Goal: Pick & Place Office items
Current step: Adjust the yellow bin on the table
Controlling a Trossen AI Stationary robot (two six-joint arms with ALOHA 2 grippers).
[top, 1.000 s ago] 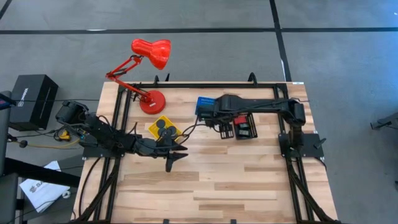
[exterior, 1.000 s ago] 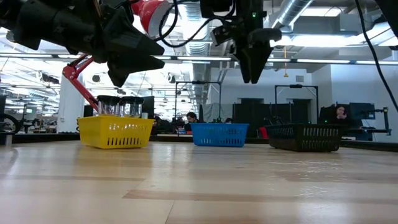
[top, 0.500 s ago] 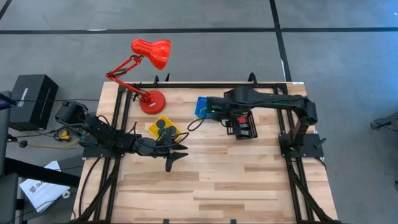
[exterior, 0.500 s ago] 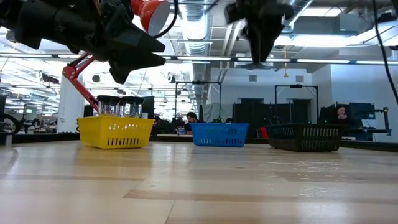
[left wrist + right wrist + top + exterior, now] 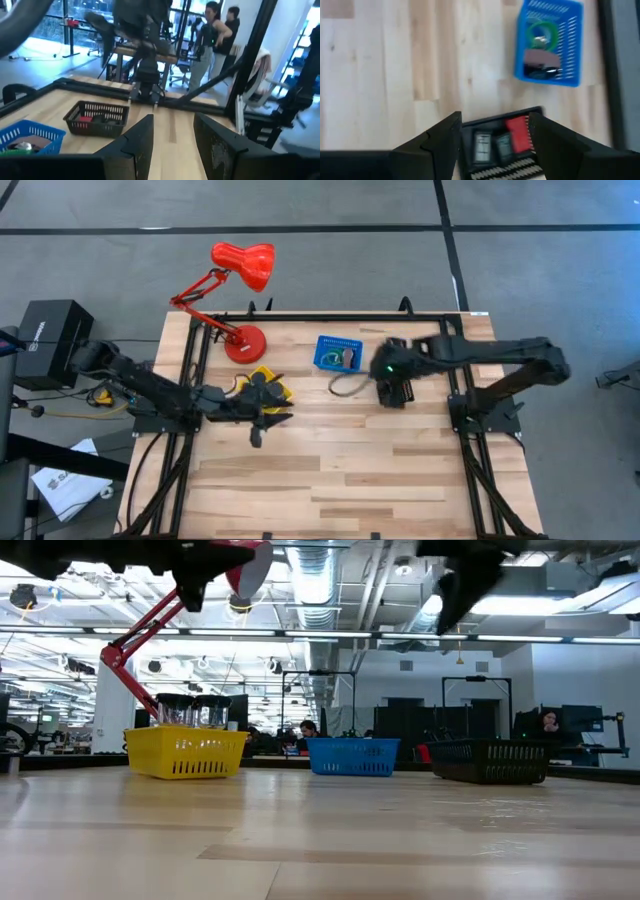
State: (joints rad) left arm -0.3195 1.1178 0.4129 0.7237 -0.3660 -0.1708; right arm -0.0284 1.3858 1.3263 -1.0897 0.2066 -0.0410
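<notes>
We see the right gripper [image 5: 492, 135], fingers apart and empty, now withdrawn from the blue plastic basket [image 5: 337, 353] toward three o'clock (sorting apparently finished).

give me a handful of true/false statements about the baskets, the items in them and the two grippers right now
1. The blue basket holds a green piece. True.
2. The red block lies in the yellow basket. False: it lies in the black basket, beside two black blocks.
3. The right gripper is shut on a black roll. False: its fingers are open and hold nothing, above the black basket.
4. The left gripper is open and empty. True.
5. The red desk lamp stands at the table's right edge. False: it stands near the far left corner, behind the yellow basket.
</notes>
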